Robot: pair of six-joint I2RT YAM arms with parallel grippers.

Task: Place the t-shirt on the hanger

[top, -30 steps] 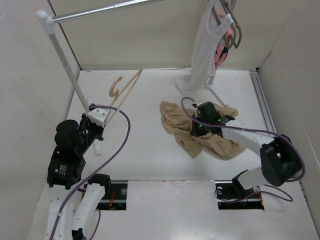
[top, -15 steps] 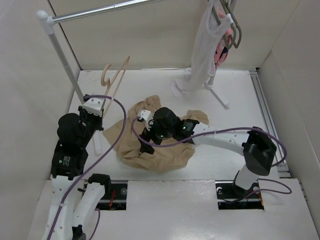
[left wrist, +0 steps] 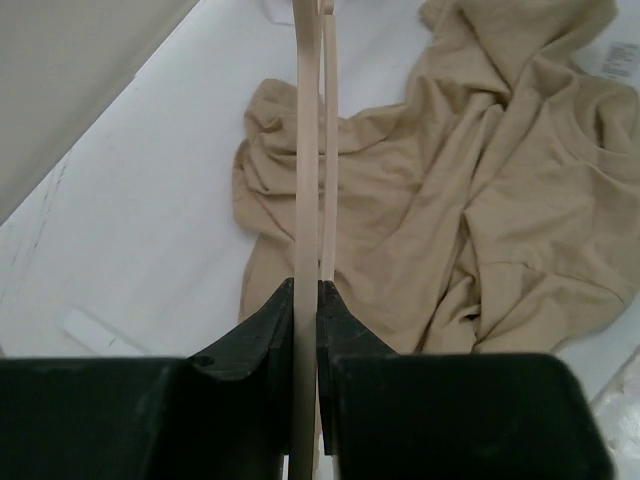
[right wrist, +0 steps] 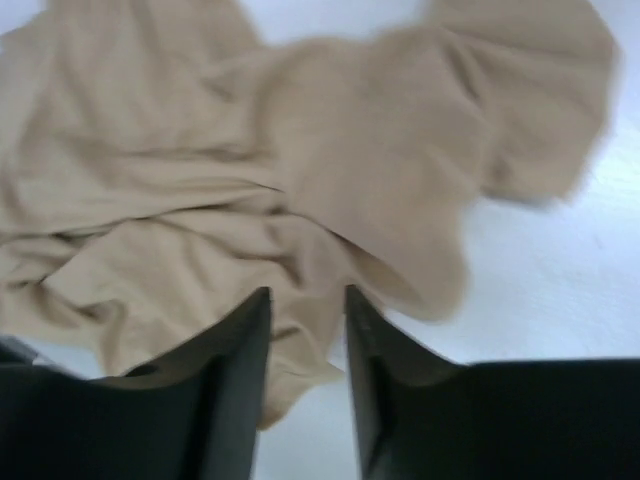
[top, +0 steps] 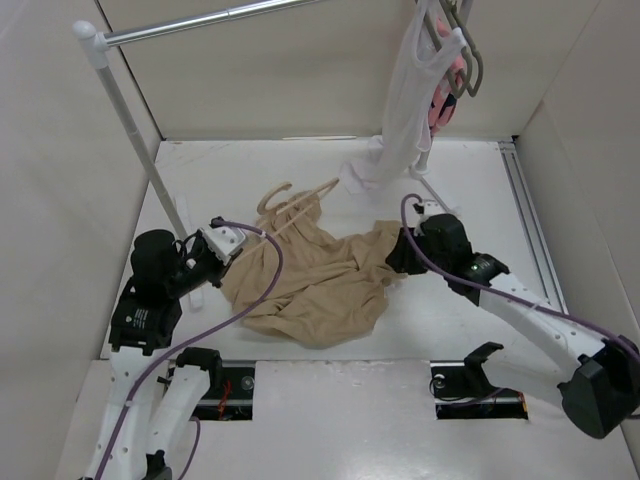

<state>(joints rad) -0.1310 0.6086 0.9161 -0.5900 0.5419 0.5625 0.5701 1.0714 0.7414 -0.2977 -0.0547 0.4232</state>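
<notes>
Centrally, the t-shirt [top: 310, 290] sprawls on the white table [top: 300, 165].

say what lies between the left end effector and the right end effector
The crumpled t-shirt fills the stretch from the left end effector, which clamps the hanger, to the right end effector, as the top external view shows.

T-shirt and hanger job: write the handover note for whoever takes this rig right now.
Left gripper: shut on the hanger, which reaches out over the shirt's left part, hook partway along.
Right gripper: open, nothing seen between its fingers, above the t-shirt's right edge.
T-shirt: crumpled at mid table.
Done: hanger in hand at the shirt.
Left: work the hanger into the shirt; it is not yet inside.
</notes>
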